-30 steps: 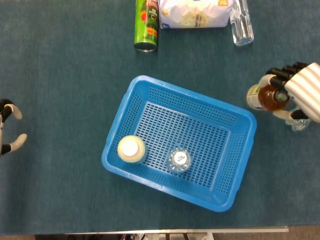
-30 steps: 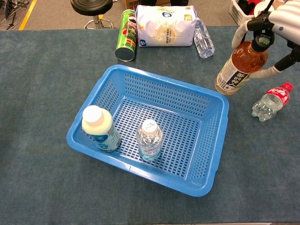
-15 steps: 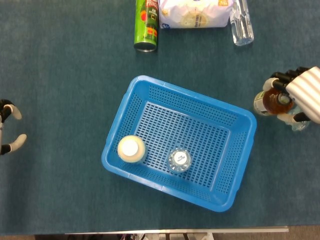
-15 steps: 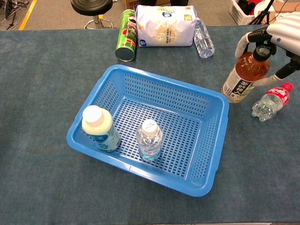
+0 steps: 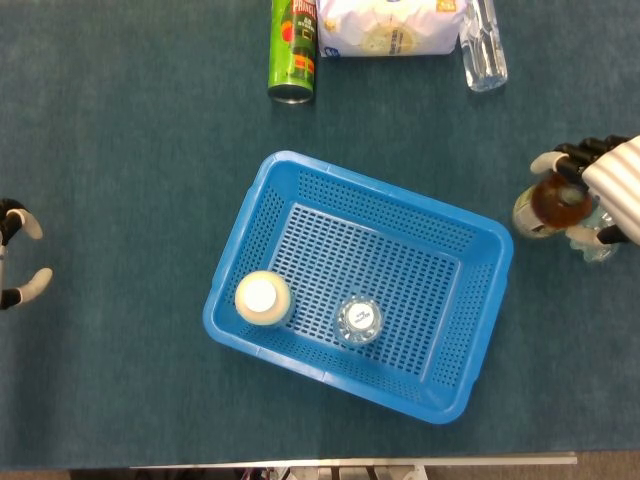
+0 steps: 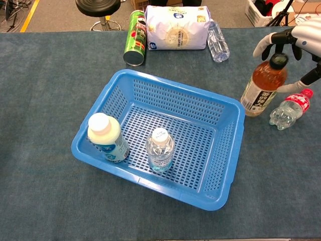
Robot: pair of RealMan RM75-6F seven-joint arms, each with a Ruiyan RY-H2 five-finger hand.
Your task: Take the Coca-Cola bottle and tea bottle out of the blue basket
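Note:
The tea bottle stands on the table just right of the blue basket, amber with a dark cap. My right hand hovers around its neck, fingers spread and lifted off the cap. The Coca-Cola bottle lies on its side right of the tea bottle, red cap pointing away; in the head view it is mostly hidden under my hand. My left hand hovers open over the table's far left edge, holding nothing.
In the basket stand a white-capped milk bottle and a clear water bottle. At the back lie a green chip can, a white bag and another clear bottle.
My right hand carried the tea bottle rightward and down, set it on the table beside the Coca-Cola bottle, and its fingers have spread off the cap. The left hand has not moved.

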